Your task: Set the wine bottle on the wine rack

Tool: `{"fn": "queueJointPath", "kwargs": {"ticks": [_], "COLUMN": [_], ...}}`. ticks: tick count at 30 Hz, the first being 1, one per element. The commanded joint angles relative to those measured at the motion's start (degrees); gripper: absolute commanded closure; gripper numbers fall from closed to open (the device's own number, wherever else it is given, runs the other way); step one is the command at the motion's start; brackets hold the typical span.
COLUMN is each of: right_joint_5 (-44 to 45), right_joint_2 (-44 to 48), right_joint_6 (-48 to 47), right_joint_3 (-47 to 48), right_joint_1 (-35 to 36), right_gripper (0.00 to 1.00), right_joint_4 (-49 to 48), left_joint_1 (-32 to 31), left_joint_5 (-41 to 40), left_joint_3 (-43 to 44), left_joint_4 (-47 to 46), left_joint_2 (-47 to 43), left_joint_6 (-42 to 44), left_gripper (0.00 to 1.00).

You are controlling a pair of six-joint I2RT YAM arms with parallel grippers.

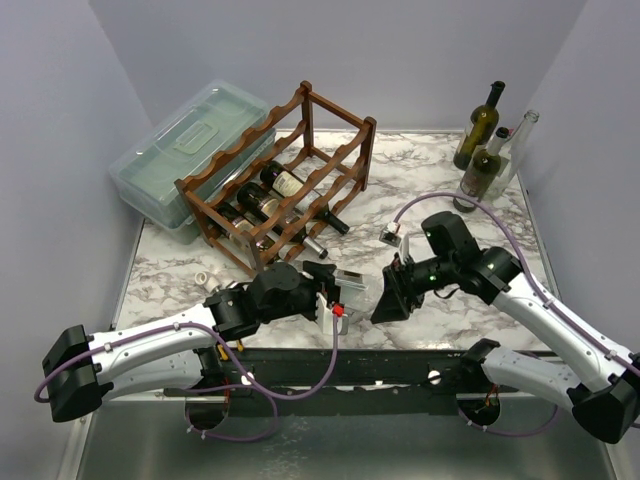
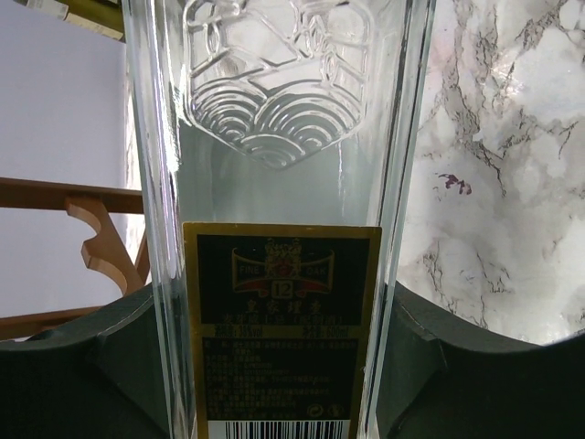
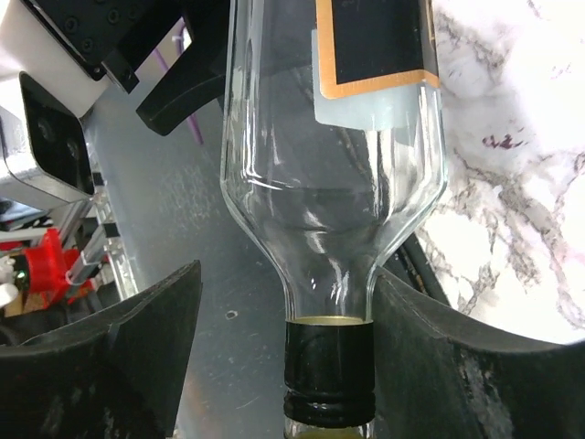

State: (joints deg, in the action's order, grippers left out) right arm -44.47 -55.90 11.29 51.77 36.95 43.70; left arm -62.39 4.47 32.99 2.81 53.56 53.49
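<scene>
Two grippers meet at the bottle (image 2: 283,137), just before the rack (image 1: 280,185). Left gripper (image 1: 330,292) pinches its body; right gripper (image 1: 388,295) stands spread about the neck (image 3: 329,352). Likely a handover; next, the right must either clamp or withdraw.

Bright, even, diffuse light in all three views, with soft shadows and only mild glare.

From the top external camera the marble tabletop (image 1: 440,190) is evenly lit. Faint soft-edged shadow sits under the wine rack (image 1: 280,180), and the metal strip below the tabletop's near edge reads dimmer and greyer. The left wrist view is sharp on the clear wine bottle (image 2: 274,183): the embossed glass is crisp, the label's smallest print blurs, and pale reflected streaks run down its sides. In the right wrist view its curved shoulder carries white highlights and warps what lies behind. The marble washes out near white toward the lower right corner.
</scene>
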Motion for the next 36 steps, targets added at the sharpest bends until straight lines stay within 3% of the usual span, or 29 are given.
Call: {"fn": "queueJointPath", "kwargs": {"ticks": [1, 12, 15, 18, 19, 24, 25, 26, 33, 36], "right_joint_5": [1.32, 0.97, 1.14, 4.75, 7.27, 13.56, 14.44, 15.70, 28.67, 35.37], "right_joint_2": [-1.71, -3.47, -3.76, -3.61, -3.42, -3.46, -3.14, -2.87, -0.59, 0.41], "right_joint_6": [-0.85, -1.31, -1.56, -1.21, -0.07, 1.51, 2.21, 3.05, 7.32, 9.66], "right_joint_3": [2.09, 1.59, 1.84, 1.81, 1.63, 1.36, 1.09, 0.87, 2.59, 3.74], "right_joint_1": [2.39, 3.55, 3.55, 3.49, 3.49, 3.47, 3.46, 3.46, 3.46, 3.48], "right_gripper": [0.29, 0.38, 0.56, 0.90, 0.99, 0.99, 0.99, 0.99, 1.00, 0.99], "right_joint_4": [2.77, 1.22, 1.13, 0.47, 0.14, 1.23, 1.09, 0.88, 4.38, 6.17], "left_joint_1": [-0.69, -1.33, -1.34, -1.46, -1.49, -1.51, -1.50, -1.51, -1.51, -1.35], "left_joint_5": [2.84, 4.79, 4.72, 4.25, 4.02, 2.92, 3.44, 3.84, 1.09, -3.56], "left_joint_3": [0.90, 1.20, 1.35, 2.02, 2.39, 1.03, 1.14, 1.44, 5.24, 6.53], "left_joint_4": [-5.73, -4.82, -4.92, -5.14, -5.18, -8.30, -8.27, -8.28, -9.67, -11.57], "left_joint_2": [-1.84, -1.86, -1.41, -0.83, -0.95, -1.50, -1.43, -1.45, -2.24, -3.26], "left_joint_6": [2.22, 1.89, 1.40, 0.19, -0.86, -2.21, -2.67, -3.73, -14.01, -18.24], "left_gripper": [1.00, 1.00, 1.00, 1.00, 0.92, 0.42, 0.07, 0.01, 0.01, 0.01]}}
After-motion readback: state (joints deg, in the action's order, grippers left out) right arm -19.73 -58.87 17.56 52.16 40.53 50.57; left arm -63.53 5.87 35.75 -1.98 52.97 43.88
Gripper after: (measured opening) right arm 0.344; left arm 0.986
